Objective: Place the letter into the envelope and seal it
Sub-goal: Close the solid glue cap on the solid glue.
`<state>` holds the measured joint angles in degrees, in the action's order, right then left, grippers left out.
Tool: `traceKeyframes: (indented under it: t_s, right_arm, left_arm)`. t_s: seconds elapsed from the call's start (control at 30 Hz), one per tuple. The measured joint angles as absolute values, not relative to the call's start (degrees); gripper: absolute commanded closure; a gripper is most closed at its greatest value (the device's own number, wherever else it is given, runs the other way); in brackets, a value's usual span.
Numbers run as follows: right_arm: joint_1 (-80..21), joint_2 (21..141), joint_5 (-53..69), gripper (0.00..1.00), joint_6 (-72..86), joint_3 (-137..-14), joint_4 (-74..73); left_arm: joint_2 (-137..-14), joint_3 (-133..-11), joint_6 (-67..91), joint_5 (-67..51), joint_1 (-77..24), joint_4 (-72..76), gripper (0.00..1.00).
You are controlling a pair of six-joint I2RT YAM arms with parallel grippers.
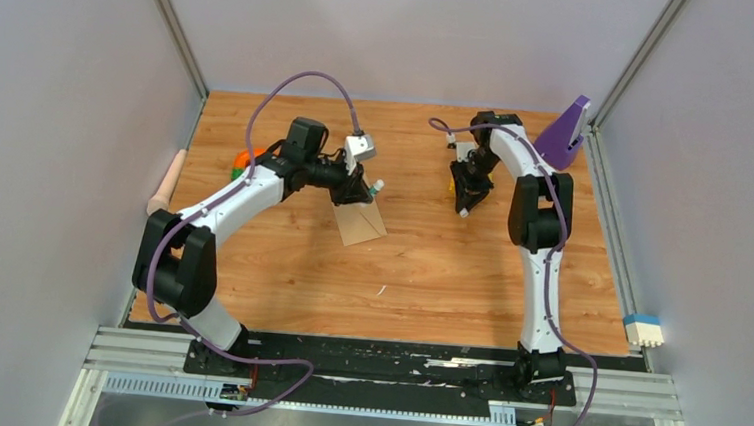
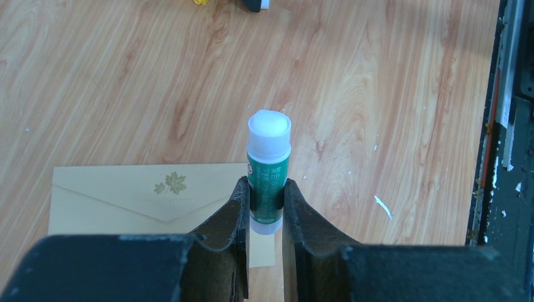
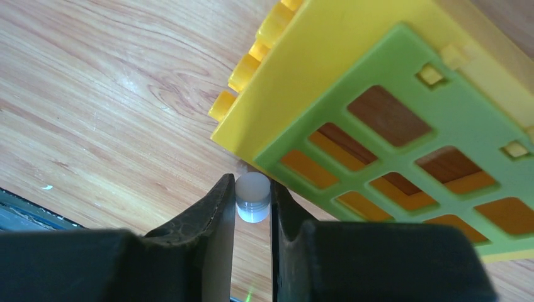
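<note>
The tan envelope (image 2: 126,195) lies flat on the wooden table (image 1: 399,275), its pointed flap folded down and a leaf print showing; the top view shows the envelope (image 1: 360,222) under my left wrist. My left gripper (image 2: 264,189) is shut on a green-labelled glue stick (image 2: 269,163) whose white tip is bare, hovering over the envelope's right corner. In the top view the left gripper (image 1: 365,190) sits at the envelope's far edge. My right gripper (image 3: 252,185) is shut on a small translucent white cap (image 3: 252,196), off to the right (image 1: 466,207). The letter is out of view.
A yellow and green plastic grid toy (image 3: 390,113) lies right beside the right gripper. A purple piece (image 1: 564,136) stands at the back right corner. Orange and green items (image 1: 243,159) and a pale wooden stick (image 1: 167,183) lie at the left edge. A white scrap (image 1: 382,291) lies mid-table.
</note>
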<state>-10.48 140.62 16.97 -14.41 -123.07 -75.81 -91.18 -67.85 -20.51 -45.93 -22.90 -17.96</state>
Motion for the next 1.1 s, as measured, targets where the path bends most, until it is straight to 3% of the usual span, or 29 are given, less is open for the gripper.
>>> traceKeyframes:
  t_s: [0.37,0.7,0.87,1.1]
  right_arm:
    - [-10.3,138.8,22.2,0.81,-14.6,-122.8,-71.4]
    - [-9.4,113.4,30.9,0.80,-7.6,-115.2,-56.2]
    - [-9.1,103.3,35.7,0.79,-1.9,-107.4,-46.5]
    - [-9.3,96.5,41.2,0.78,7.4,-87.2,-32.1]
  left_arm:
    - [-91.4,-67.9,-20.9,-47.2,-25.4,-18.3,1.00]
    - [-97.7,-67.2,-11.3,-54.6,-30.7,-9.3,1.00]
    - [-102.3,-67.0,0.8,-58.3,-31.7,2.3,1.00]
    - [-107.3,-63.7,28.1,-62.0,-31.8,32.9,1.00]
